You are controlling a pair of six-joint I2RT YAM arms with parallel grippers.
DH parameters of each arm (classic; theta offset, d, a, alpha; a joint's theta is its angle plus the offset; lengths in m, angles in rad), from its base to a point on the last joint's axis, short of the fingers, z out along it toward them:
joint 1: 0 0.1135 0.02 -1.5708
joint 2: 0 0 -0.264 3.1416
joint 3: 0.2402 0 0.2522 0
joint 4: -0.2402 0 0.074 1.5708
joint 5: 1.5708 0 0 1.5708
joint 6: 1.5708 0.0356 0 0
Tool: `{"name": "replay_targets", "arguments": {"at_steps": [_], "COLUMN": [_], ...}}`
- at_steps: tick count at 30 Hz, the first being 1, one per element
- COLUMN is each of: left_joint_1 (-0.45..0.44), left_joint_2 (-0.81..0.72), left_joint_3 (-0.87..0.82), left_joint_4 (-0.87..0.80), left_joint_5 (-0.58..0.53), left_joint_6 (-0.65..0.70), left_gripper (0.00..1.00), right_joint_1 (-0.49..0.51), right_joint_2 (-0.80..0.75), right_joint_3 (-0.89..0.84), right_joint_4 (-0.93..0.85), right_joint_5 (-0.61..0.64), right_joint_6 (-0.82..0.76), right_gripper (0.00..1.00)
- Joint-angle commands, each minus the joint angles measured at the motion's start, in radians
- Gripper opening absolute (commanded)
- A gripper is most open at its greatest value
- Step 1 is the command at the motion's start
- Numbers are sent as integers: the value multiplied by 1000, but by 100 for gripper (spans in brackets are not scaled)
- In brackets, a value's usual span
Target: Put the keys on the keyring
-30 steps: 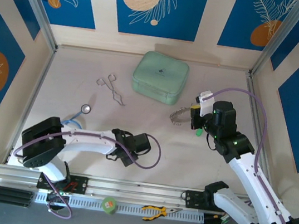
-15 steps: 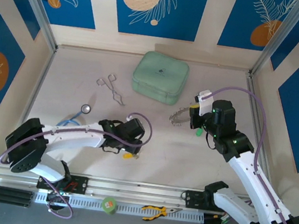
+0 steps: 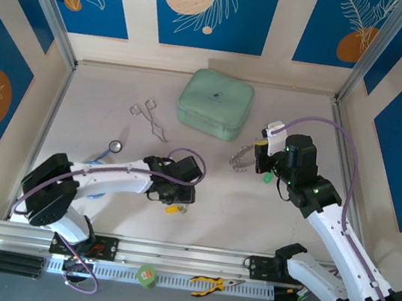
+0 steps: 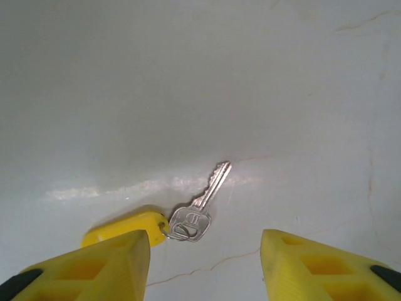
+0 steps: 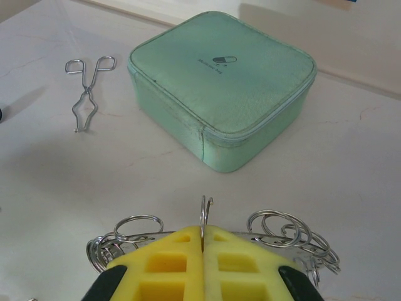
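A metal key with a yellow plastic tag on a ring lies flat on the table, also in the top view point(image 3: 172, 209). My left gripper point(image 4: 205, 266) hovers open right over it, a yellow finger point(image 4: 94, 269) on each side and the left one covering part of the tag. My right gripper point(image 5: 203, 241) is shut on one small loop of the keyring point(image 5: 282, 227), held well above the table point(image 3: 241, 159). A small green-headed key point(image 3: 266, 178) shows just below that gripper; I cannot tell what it hangs from.
A mint-green zip case point(image 3: 215, 104) sits at the back centre, close beyond the keyring. Silver forceps point(image 3: 150, 119) lie back left, and a small round metal disc on a blue tube point(image 3: 114, 146) lies left. Yellow-handled pliers point(image 3: 210, 283) rest on the front rail.
The left gripper has risen a little and turned over the yellow-tagged key, and its jaws have widened a little. The right arm and keyring have barely moved.
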Motion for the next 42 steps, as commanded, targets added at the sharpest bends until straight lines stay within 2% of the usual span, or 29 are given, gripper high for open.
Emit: {"name": "replay_targets", "arguments": {"at_steps": [1,9,13,22,42], "left_joint_1": [-5,-2,-1,0,-11], "left_joint_2": [23,-9,2,13,32], "left_joint_3": [-26,-106,-134,-119,-110], "left_joint_4": [-10,55,115,119,150], "left_joint_5": [32,51,82,89,98], "left_joint_6": [-202,-407,-462,-460,-461], "left_gripper": [47,41,37,25,20], "right_joint_1": [6,6,6,6,7], "right_joint_2": [-27,-50,-52,-62,-64], "right_joint_3": [14,3,-2,1,3], "right_joint_4": [29,28,30,23,19], "right_joint_5": [-11,-11,-14,-14,-19], "right_joint_6": [9,12,13,8,8], "right_gripper": [0,0,0,0,0]}}
